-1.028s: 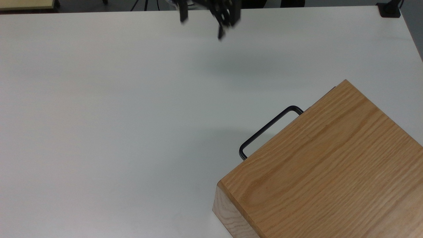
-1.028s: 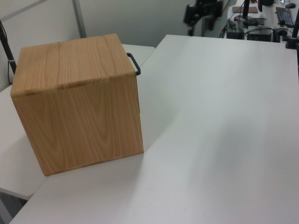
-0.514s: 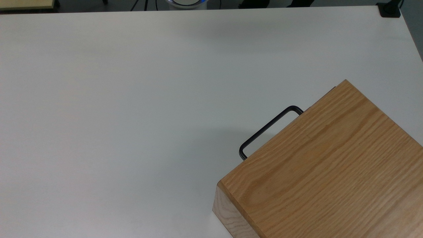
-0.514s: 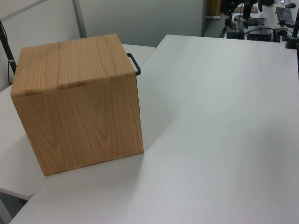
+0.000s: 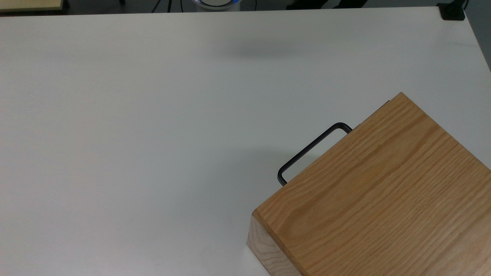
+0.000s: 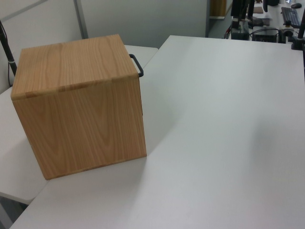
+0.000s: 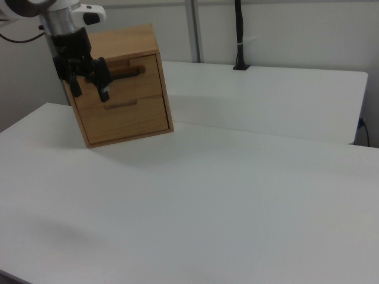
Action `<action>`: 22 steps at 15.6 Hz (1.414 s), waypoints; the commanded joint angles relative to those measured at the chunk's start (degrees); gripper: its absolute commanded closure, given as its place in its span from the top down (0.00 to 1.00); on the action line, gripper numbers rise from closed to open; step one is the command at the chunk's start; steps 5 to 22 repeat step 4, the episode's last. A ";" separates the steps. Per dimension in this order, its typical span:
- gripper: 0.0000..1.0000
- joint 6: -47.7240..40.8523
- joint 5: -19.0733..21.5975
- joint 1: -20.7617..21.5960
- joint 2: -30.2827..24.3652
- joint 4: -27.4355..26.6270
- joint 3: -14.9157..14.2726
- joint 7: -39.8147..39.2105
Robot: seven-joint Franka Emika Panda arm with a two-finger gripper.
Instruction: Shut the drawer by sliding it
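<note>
The drawer (image 7: 121, 71) is sitting pushed into the wooden box (image 5: 376, 191) on the white table (image 5: 153, 115), handle (image 5: 312, 147) protruding. In the right view's far left, the gripper (image 7: 89, 89) is hanging empty, fingers parted.

Box casing (image 5: 376, 191): oak-grained wood, satin finish, grain lines clearly seen on top and sides. Drawer (image 7: 121, 77) front set in the casing: same light wood, smooth. Handle (image 5: 310, 147) on the drawer front: thin black metal, slight sheen. Surface (image 5: 134, 134) under the casing: white, smooth, matt laminate look. Tool (image 7: 89, 80): black, matt.
</note>
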 commanded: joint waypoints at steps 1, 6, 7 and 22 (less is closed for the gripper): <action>1.00 1.33 0.80 0.20 -0.33 -0.89 -0.21 -2.91; 1.00 1.33 0.80 0.28 -0.25 -0.89 -0.21 -2.47; 1.00 1.33 0.80 0.28 -0.25 -0.89 -0.21 -2.47; 1.00 1.33 0.80 0.28 -0.25 -0.89 -0.21 -2.47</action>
